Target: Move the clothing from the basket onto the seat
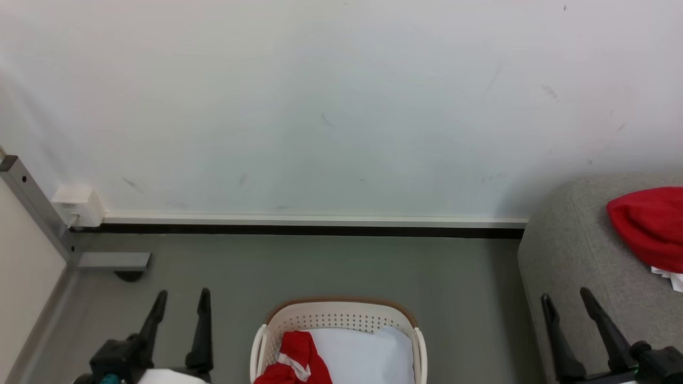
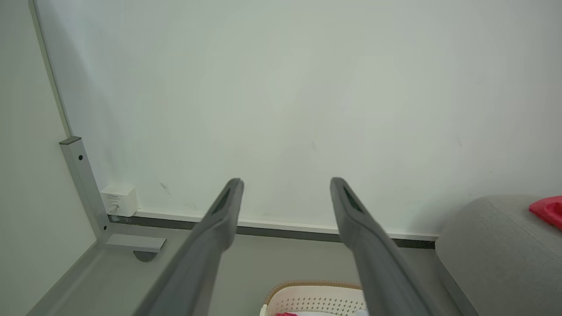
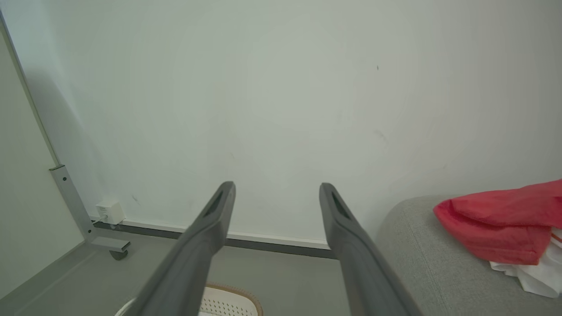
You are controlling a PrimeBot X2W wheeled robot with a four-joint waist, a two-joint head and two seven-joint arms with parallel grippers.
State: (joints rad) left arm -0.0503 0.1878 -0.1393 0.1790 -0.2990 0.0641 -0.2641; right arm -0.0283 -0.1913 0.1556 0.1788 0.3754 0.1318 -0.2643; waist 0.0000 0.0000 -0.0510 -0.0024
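Bare room: white wall (image 1: 320,106), grey floor (image 1: 331,266), seat (image 1: 576,256).

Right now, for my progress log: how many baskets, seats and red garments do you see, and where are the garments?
Basket: 1
Seat: 1
Red garment in basket: 1
Red garment on seat: 1
Total: 4
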